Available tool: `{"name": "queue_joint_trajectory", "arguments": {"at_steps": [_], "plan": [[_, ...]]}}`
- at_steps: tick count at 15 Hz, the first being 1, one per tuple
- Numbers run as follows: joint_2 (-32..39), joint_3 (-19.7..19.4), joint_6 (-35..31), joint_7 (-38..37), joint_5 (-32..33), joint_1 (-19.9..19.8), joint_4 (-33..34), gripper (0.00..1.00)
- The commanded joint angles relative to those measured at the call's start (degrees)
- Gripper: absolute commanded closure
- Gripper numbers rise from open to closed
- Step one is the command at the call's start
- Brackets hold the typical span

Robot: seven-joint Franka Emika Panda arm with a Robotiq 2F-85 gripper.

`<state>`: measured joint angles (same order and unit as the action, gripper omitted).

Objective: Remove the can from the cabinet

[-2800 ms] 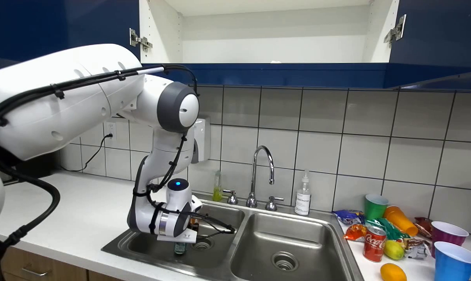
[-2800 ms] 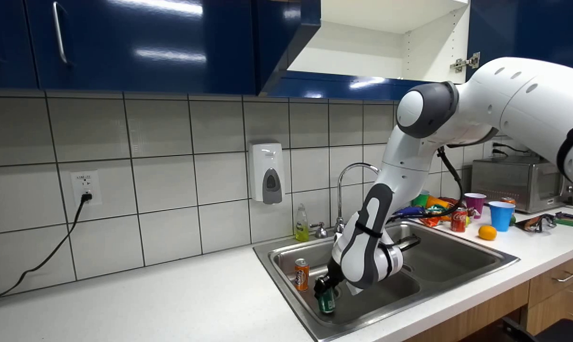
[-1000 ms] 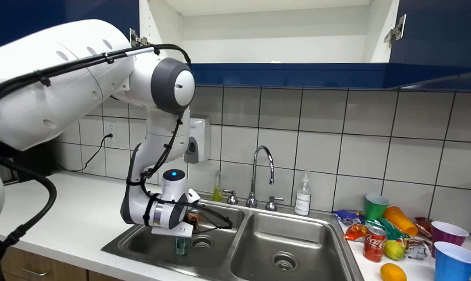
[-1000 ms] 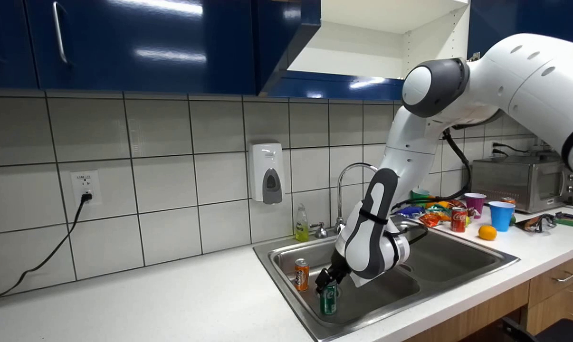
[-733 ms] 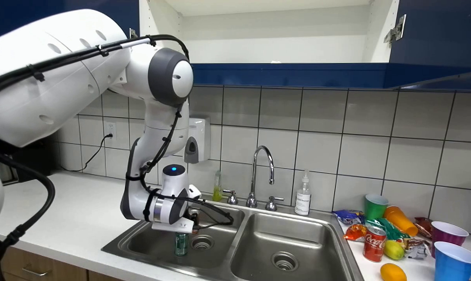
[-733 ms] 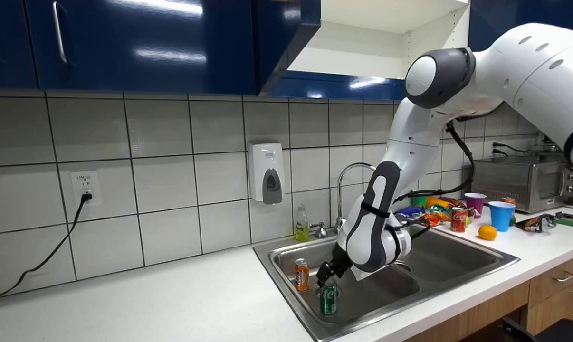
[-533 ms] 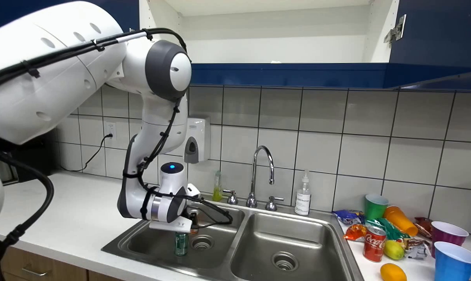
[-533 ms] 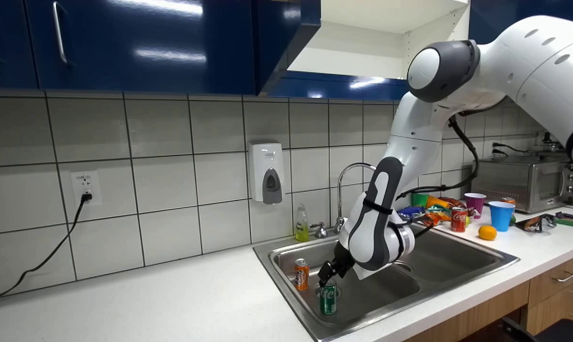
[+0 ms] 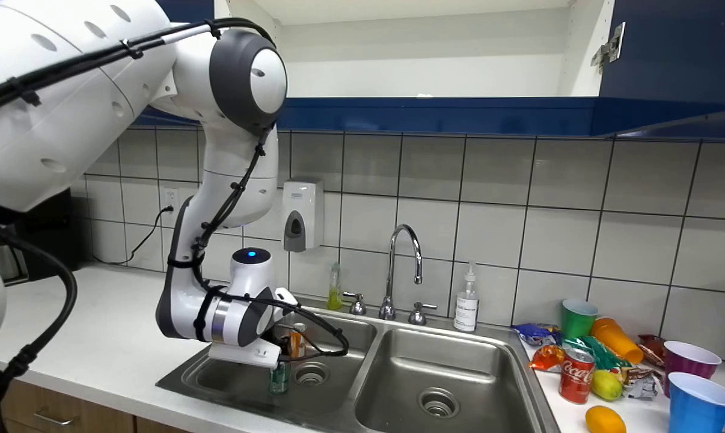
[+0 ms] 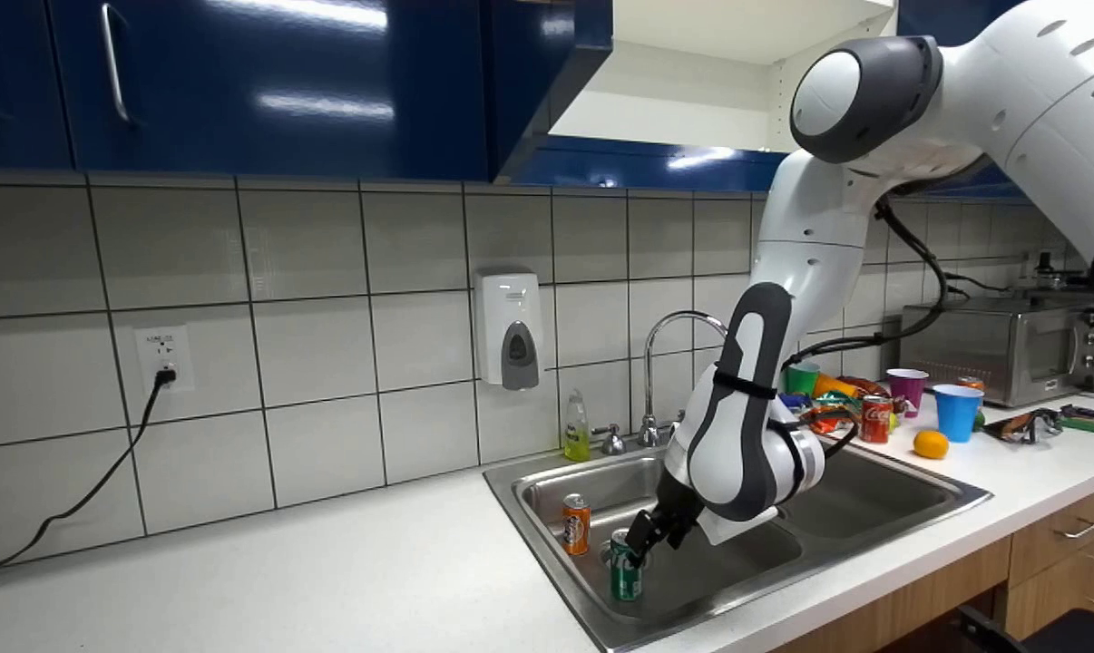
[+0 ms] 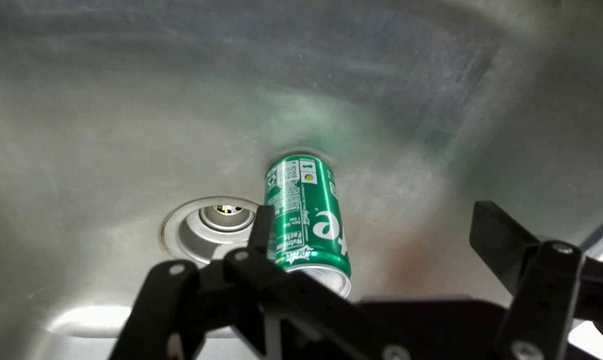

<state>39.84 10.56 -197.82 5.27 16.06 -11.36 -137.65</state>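
A green can point(image 11: 306, 210) stands upright in the sink's basin, beside the drain; both exterior views show it too. Over it my gripper point(image 11: 376, 235) is open, nothing held. One finger point(image 11: 262, 227) overlaps the can's edge in the wrist view, the opposite finger point(image 11: 496, 240) is well away from it. Whether the near finger touches the can I cannot tell. In an exterior view the gripper point(image 10: 638, 541) tilts down at the can's top. The cabinet point(image 9: 422, 36) above has its doors swung wide, and no can shows in its visible part.
An orange can point(image 10: 576, 526) stands in the same basin. The faucet point(image 9: 392, 270) and soap bottle point(image 9: 467, 304) are behind the sink point(image 9: 362, 385). Beside it lie a red can point(image 9: 576, 376), cups, fruit and snack bags. The cabinet's bottom edge point(image 9: 434, 114) overhangs.
The arm has risen and drawn back, and the gripper has shifted across the green can's top. The can, slightly tilted at the gripper earliest, now stands upright.
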Motion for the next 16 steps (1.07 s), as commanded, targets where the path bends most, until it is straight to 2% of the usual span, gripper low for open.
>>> {"name": "queue_joint_trajectory", "arguments": {"at_steps": [1,12,13,16], "plan": [[-6.13,0.05,0.04,-1.35,-1.49,0.06,-6.35,0.00],[-14.46,2.42,2.13,-5.11,-2.13,-0.30,-14.71,0.00],[-10.82,1.39,0.31,-3.23,-1.11,0.10,-12.31,0.00],[-11.93,1.64,0.42,-3.95,-1.36,0.12,-13.21,0.00]]}}
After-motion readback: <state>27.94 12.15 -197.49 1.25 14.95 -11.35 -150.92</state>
